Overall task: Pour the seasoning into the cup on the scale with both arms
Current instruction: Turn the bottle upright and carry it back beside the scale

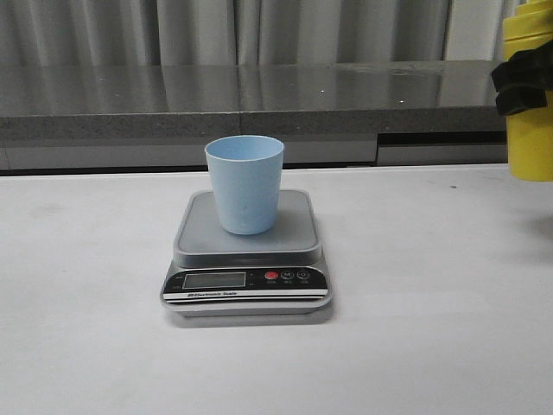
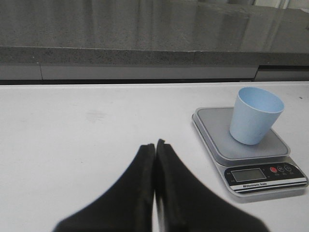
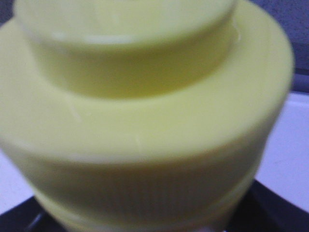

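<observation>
Right tool around upright seasoning

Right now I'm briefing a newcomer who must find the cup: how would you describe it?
Look to the middle of the white table, where a small digital scale with a black front panel sits. The cup stands upright on its grey platform: a plain light blue tumbler, handleless, unlike the yellow bottle at the right edge.
</observation>
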